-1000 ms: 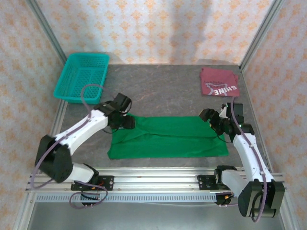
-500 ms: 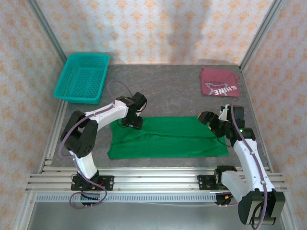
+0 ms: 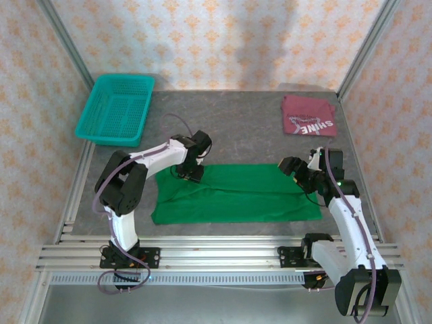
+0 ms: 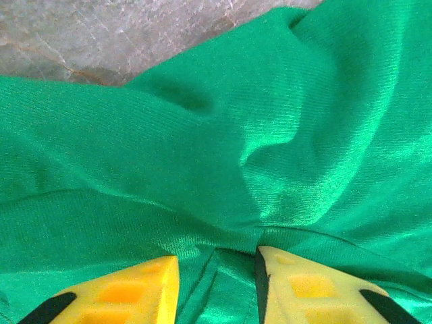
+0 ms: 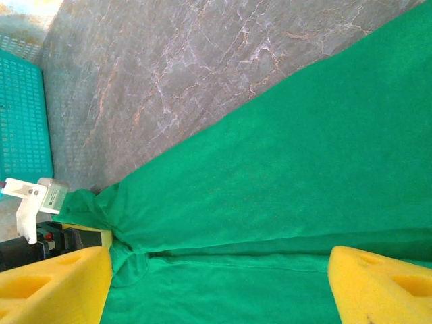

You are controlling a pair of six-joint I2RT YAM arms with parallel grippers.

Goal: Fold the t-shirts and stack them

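The green t-shirt (image 3: 236, 194) lies folded into a long band across the middle of the table. My left gripper (image 3: 192, 172) is down on its upper left edge. In the left wrist view its yellow fingers (image 4: 135, 293) stand a narrow gap apart, with a ridge and seam of the green t-shirt (image 4: 223, 135) lying loose between them. The left gripper (image 4: 217, 280) is closing. My right gripper (image 3: 297, 172) sits at the shirt's upper right corner, and in its wrist view the right gripper (image 5: 219, 273) is wide open over the cloth (image 5: 283, 175). The maroon t-shirt (image 3: 308, 116) lies folded at the back right.
A teal mesh basket (image 3: 116, 109) stands at the back left, its corner also in the right wrist view as the basket (image 5: 23, 115). Bare grey tabletop (image 3: 229, 128) lies behind the green shirt. An aluminium rail (image 3: 216, 256) runs along the near edge. Papered walls enclose the table.
The left arm swung rightward from the shirt's left end onto its upper edge, and its jaws narrowed over the cloth. The right arm shifted only slightly.
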